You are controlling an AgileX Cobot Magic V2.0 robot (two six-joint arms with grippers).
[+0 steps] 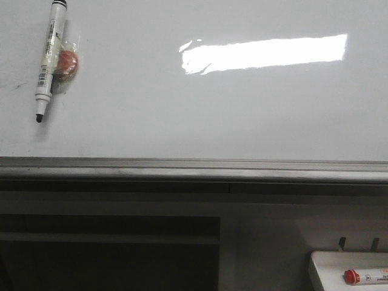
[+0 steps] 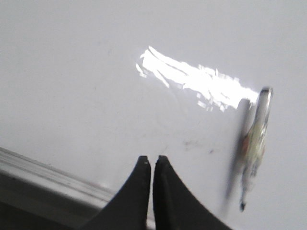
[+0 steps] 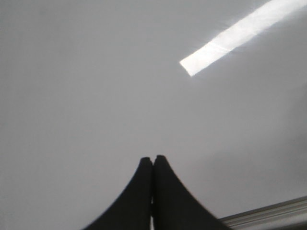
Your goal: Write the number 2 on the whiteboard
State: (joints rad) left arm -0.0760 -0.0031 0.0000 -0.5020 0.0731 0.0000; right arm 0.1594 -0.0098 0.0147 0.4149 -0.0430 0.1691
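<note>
The whiteboard (image 1: 182, 109) fills the front view, glossy white, with a grey metal lower edge (image 1: 194, 168) and a bright rectangular reflection. No number 2 shows on it. A black-tipped marker (image 1: 48, 57) lies uncapped on the board at the far left, with a small red-orange piece beside it. The marker also shows blurred in the left wrist view (image 2: 253, 143). My left gripper (image 2: 150, 159) is shut and empty above the board near its edge, apart from the marker. My right gripper (image 3: 153, 159) is shut and empty over bare board. Neither gripper shows in the front view.
A small white tray (image 1: 348, 270) at the lower right holds a red-capped marker (image 1: 364, 277). Below the board's edge are a grey frame and a dark recess (image 1: 109, 254). Faint smudges mark the board (image 2: 192, 143).
</note>
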